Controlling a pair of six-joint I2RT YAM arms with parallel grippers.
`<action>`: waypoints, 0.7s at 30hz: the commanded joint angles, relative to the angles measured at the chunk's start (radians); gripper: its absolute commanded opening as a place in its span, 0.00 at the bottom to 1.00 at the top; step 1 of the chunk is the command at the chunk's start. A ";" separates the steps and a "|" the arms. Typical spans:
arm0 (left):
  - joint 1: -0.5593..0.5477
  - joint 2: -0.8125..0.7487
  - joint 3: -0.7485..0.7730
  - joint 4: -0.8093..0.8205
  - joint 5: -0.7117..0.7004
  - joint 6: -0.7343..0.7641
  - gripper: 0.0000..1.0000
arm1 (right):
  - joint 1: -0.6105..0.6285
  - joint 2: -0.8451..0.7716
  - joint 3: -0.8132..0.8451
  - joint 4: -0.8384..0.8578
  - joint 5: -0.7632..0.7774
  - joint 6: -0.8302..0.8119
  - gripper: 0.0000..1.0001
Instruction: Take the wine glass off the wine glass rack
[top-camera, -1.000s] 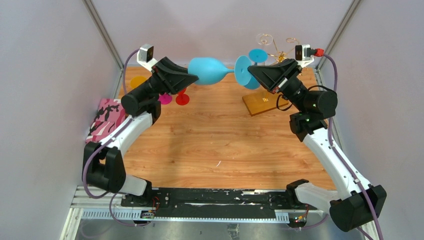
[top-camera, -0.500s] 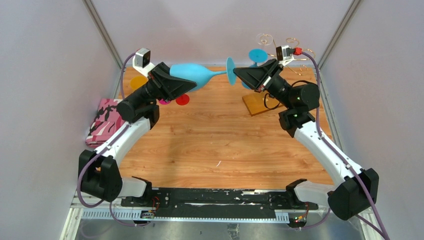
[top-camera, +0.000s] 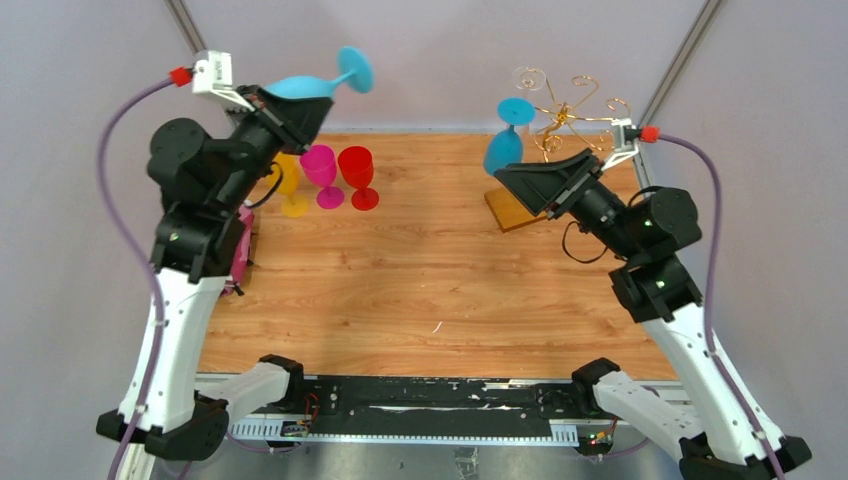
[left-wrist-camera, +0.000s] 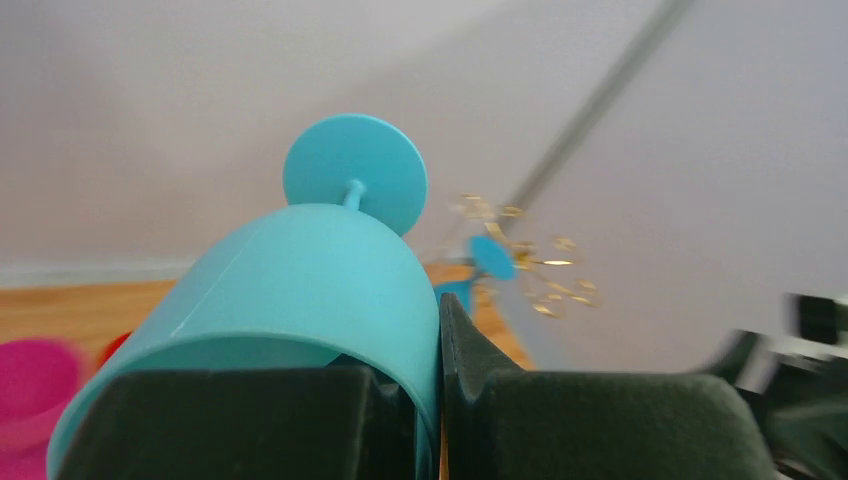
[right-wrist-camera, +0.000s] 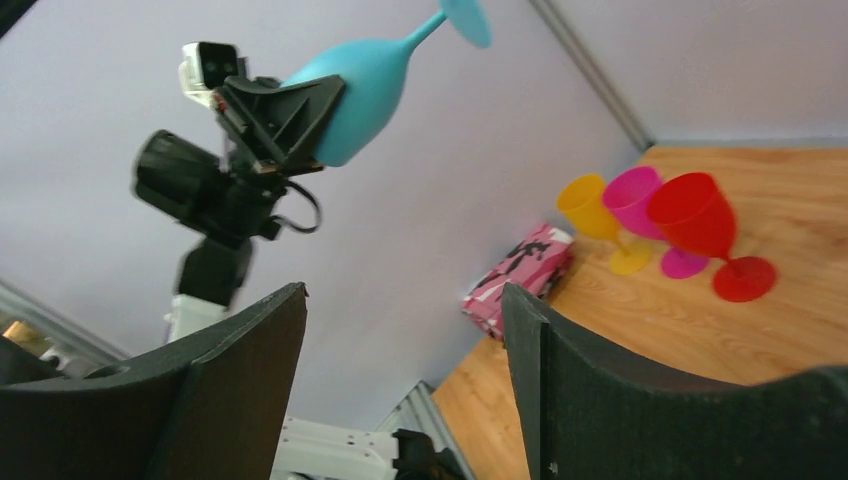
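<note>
My left gripper (top-camera: 312, 106) is raised high at the back left and shut on the wall of a blue wine glass (top-camera: 300, 87). The glass's foot (top-camera: 355, 68) points up and right. In the left wrist view one finger sits inside the bowl (left-wrist-camera: 310, 290) and the other presses outside, with the left gripper (left-wrist-camera: 435, 400) shut on the wall. The gold wire wine glass rack (top-camera: 562, 112) stands at the back right on its wooden base (top-camera: 518, 212). A second blue glass (top-camera: 503, 152) hangs upside down from it. My right gripper (top-camera: 510, 178) is open and empty just in front of the rack, and the right wrist view shows the right gripper (right-wrist-camera: 405, 295) with nothing between its fingers.
Yellow (top-camera: 290, 185), pink (top-camera: 322, 168) and red (top-camera: 357, 170) glasses stand upright at the back left, below the raised left arm. A pink camouflage box (right-wrist-camera: 520, 270) lies at the left edge. Grey walls close in on the table at the back and sides.
The right gripper has let go of the blue glass's foot, opened and moved down slightly. The left arm has swung up and left, carrying the glass away from the rack.
</note>
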 joint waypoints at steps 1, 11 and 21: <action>-0.005 0.031 0.128 -0.783 -0.531 0.305 0.00 | -0.007 -0.041 0.116 -0.312 0.156 -0.255 0.77; -0.005 0.088 -0.213 -0.875 -0.464 0.246 0.00 | -0.008 -0.006 0.174 -0.447 0.223 -0.343 0.77; 0.120 0.282 -0.293 -0.732 -0.406 0.262 0.00 | -0.015 0.012 0.151 -0.453 0.182 -0.332 0.70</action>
